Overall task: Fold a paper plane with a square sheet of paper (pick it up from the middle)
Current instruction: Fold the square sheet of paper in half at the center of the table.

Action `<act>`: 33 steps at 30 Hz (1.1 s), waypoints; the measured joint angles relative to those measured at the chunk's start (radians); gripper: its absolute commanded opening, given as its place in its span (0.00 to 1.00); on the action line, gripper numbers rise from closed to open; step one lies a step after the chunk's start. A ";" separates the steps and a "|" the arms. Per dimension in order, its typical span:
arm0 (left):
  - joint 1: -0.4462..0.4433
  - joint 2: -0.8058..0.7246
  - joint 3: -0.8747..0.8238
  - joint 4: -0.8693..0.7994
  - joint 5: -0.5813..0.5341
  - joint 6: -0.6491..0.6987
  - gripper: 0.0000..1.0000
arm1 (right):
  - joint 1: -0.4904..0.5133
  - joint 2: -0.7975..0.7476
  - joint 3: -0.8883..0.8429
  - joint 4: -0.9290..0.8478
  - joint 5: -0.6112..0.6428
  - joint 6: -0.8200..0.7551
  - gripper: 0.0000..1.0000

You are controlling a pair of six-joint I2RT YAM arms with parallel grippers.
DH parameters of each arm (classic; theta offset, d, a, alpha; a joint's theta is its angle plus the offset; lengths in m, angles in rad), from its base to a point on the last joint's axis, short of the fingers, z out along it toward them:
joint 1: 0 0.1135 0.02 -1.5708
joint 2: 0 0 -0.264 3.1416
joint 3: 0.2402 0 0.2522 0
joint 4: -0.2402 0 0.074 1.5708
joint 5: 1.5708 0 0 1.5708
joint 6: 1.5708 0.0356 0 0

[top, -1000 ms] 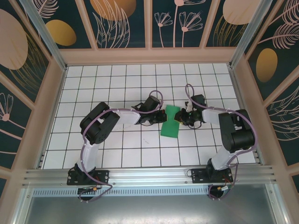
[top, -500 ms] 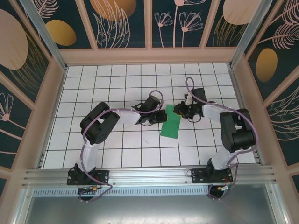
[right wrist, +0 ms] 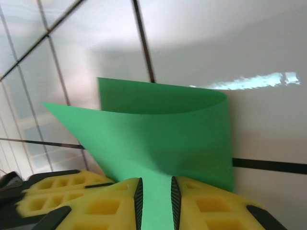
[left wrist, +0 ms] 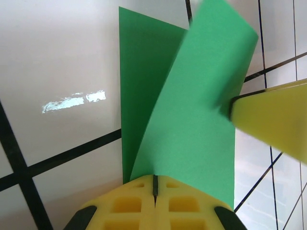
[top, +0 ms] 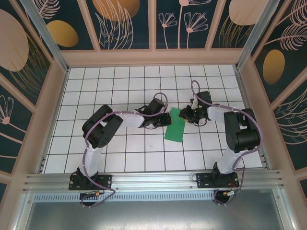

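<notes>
Green square sheet of paper [top: 174, 125] — half-folded, curled.

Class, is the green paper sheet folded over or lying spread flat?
Folded over: the green paper sheet shows two layers meeting at a rounded bend, not pressed flat.

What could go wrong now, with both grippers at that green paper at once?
The left gripper pinches an edge of the folded square sheet of paper, and the right gripper is part open at the sheet. If both pinch it and pull apart, the thin sheet might tear or slip out. The upper layer stands lifted and curved rather than pressed flat, so the crease may set crooked. The yellow fingers of the two grippers are close together and could bump.
</notes>
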 measured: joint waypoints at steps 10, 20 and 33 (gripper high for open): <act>0.000 0.000 0.000 0.000 0.000 0.000 0.00 | -0.024 0.042 0.056 0.006 0.005 -0.018 0.26; 0.000 0.000 0.000 0.002 -0.001 0.001 0.00 | -0.043 0.108 0.068 0.008 -0.001 -0.018 0.27; 0.000 0.000 0.000 0.002 -0.001 0.003 0.00 | -0.044 0.079 0.143 -0.034 0.027 -0.018 0.26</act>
